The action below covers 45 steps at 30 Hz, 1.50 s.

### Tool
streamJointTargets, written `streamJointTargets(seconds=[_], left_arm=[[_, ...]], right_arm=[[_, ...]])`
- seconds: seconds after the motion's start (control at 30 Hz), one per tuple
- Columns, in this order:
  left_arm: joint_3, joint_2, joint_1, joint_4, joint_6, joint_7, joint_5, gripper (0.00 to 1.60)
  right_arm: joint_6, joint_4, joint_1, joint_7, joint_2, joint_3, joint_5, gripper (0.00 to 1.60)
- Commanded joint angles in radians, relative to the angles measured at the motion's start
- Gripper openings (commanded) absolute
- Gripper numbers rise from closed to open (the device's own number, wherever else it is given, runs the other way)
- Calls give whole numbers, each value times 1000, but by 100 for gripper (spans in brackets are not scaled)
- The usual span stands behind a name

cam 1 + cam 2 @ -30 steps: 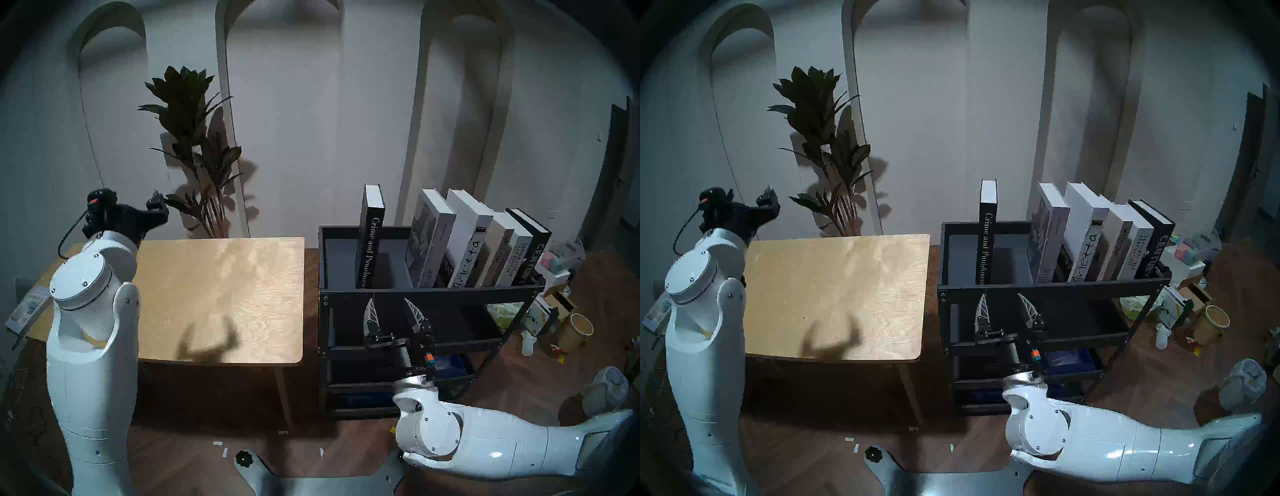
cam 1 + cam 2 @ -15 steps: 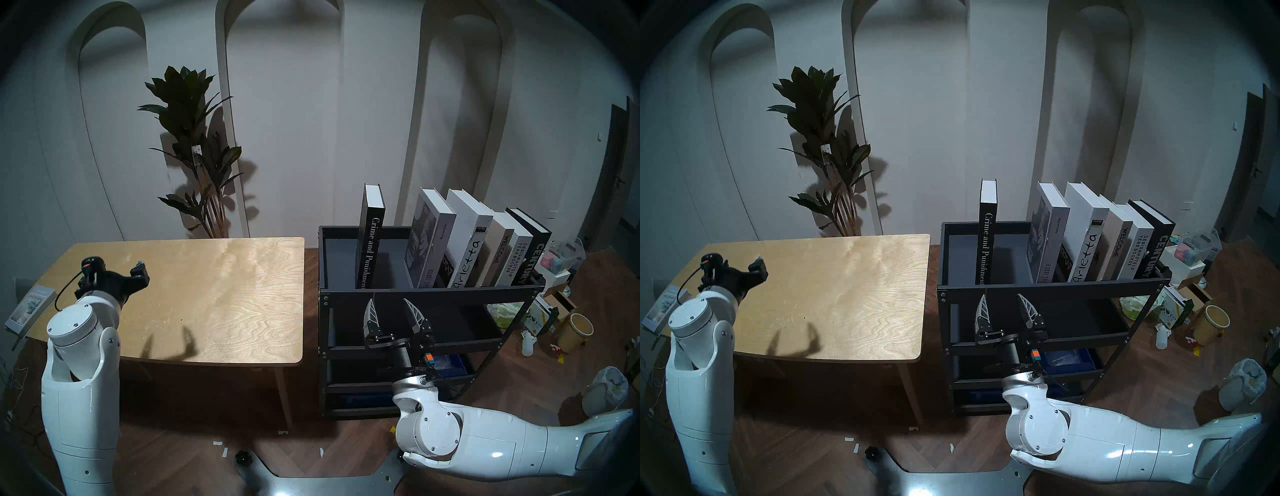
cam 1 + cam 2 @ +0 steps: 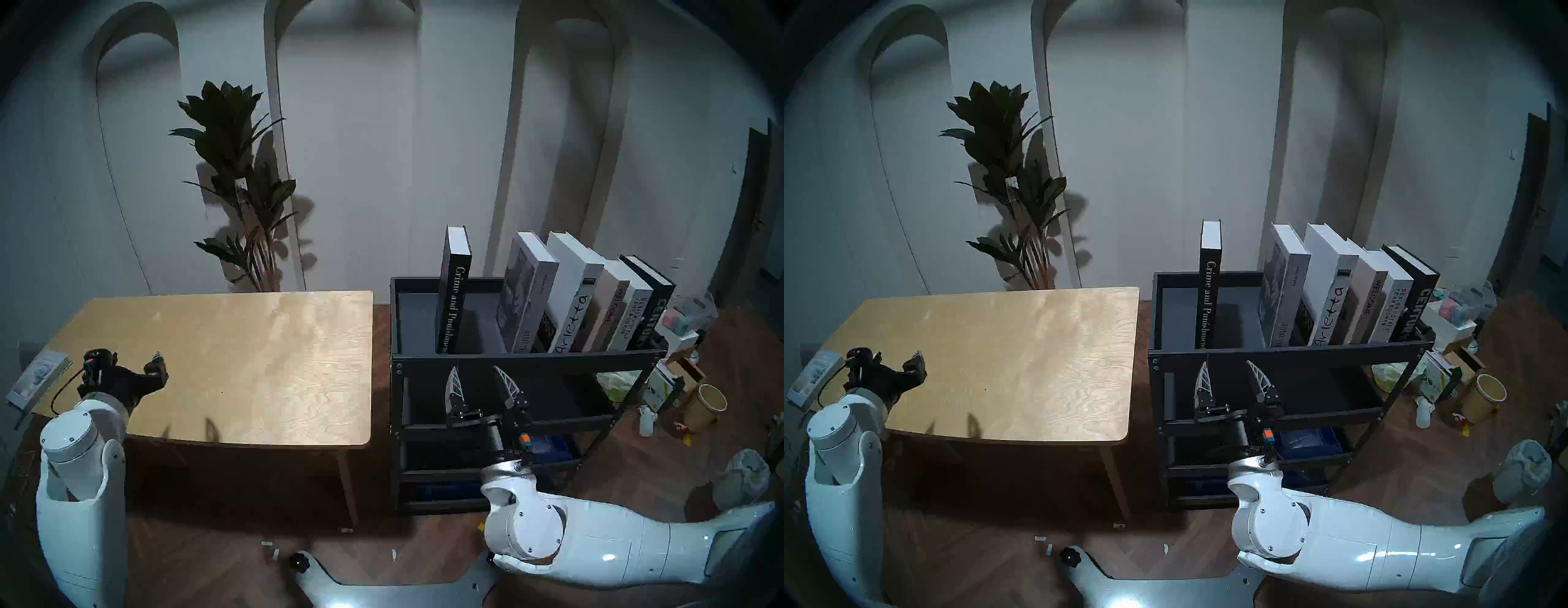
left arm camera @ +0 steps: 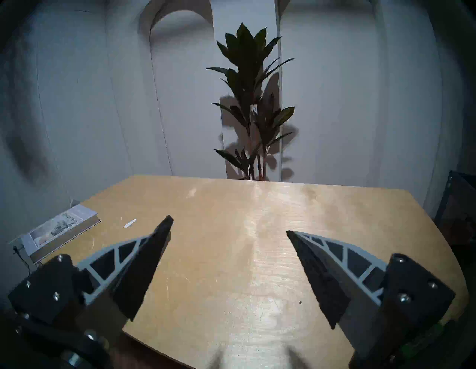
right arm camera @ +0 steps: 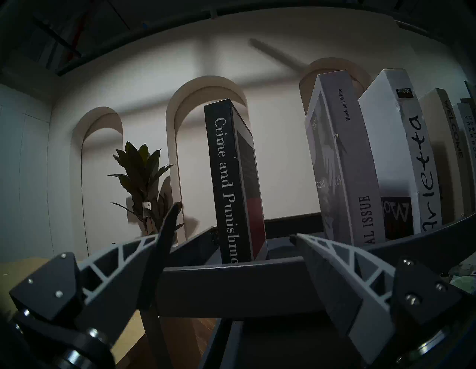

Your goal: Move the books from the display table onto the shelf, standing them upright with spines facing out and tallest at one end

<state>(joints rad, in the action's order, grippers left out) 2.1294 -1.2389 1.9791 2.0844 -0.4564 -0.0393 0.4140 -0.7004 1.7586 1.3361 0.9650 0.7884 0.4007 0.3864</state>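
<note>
Six books stand in the top tray of the black shelf [image 3: 526, 358]. The black Crime and Punishment [image 3: 454, 297] stands upright alone toward the tray's left end. The other five [image 3: 594, 297] lean together at the right end, spines out. My right gripper [image 3: 476, 369] is open and empty just below the tray's front rim, under Crime and Punishment [image 5: 226, 185]. My left gripper [image 4: 228, 225] is open and empty, low over the near left part of the display table [image 3: 254, 361], which holds one large book.
A large thick grey book [image 3: 38, 378] lies over the table's left edge. A tall plant [image 3: 242, 191] stands behind the table. Boxes, a paper tub [image 3: 706, 405] and a bag [image 3: 742, 475] clutter the floor right of the shelf.
My left arm has dropped from high above the table's left part down and back to its near left side. The right arm and the books have not moved.
</note>
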Motion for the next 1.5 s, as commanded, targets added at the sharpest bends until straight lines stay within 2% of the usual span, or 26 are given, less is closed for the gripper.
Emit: streamJointTargets(seconds=[0.0,0.23,0.5,0.7,1.07,1.47], left_arm=[[102,18,33,61,93,57,14,160],[191,12,89,50,195,129,15,160],[204,-6,177,-7,287,217,-10,160],[196,-11,228,-35,378,279,-53,160],[168,-45,305,-10,555,395,-124,160],[142,-53,326,34,749,498,-200,160]], right_arm=[[-3,9,-5,-1,4,3,-2,160],[-4,11,-6,-1,4,3,-2,160],[-4,11,-7,-1,5,3,-2,160],[-4,10,-7,-1,5,2,-2,160],[-5,14,-7,-3,8,0,-4,160],[0,31,-8,-20,48,-32,-11,160]])
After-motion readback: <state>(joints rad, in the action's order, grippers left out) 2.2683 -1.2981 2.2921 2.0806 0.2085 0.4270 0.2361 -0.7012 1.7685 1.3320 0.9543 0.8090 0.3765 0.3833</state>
